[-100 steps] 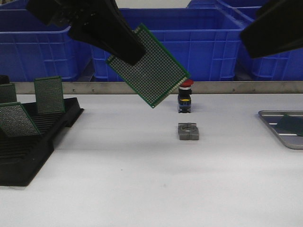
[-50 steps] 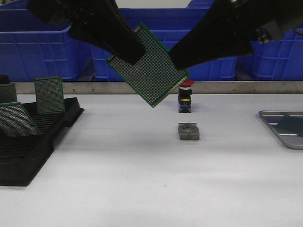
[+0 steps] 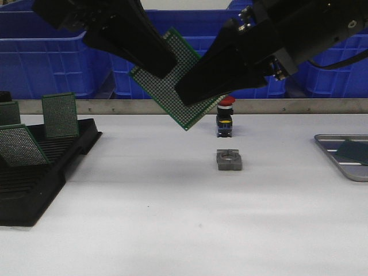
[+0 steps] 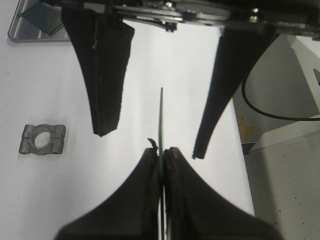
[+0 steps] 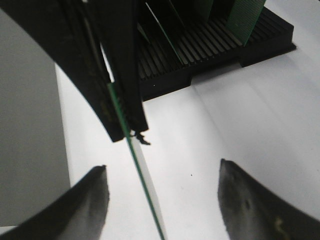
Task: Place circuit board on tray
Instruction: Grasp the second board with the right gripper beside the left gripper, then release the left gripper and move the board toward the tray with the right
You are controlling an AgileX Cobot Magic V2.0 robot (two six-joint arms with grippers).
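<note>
My left gripper (image 3: 164,64) is shut on a green perforated circuit board (image 3: 163,91) and holds it tilted, high above the table's middle. In the left wrist view its jaws (image 4: 161,152) pinch the board edge-on (image 4: 161,117). My right gripper (image 3: 188,95) is open, with the board's free end between its fingers; the board (image 5: 143,176) runs between the fingertips (image 5: 99,176) without touching them, and the gripper's centre (image 5: 162,170) lies just beside it. The silver-grey tray (image 3: 332,153) lies at the far right with a dark board (image 3: 353,152) on it. It also shows in the left wrist view (image 4: 25,34).
A black slotted rack (image 3: 40,172) with several upright green boards stands at the left, also in the right wrist view (image 5: 200,45). A red-capped push button (image 3: 225,118) and a grey metal bracket (image 3: 229,160) sit mid-table. Blue bins (image 3: 52,52) line the back.
My right arm has swung in from the right to the held board, and its open fingers now stand either side of the board. The left gripper and board have not moved.
</note>
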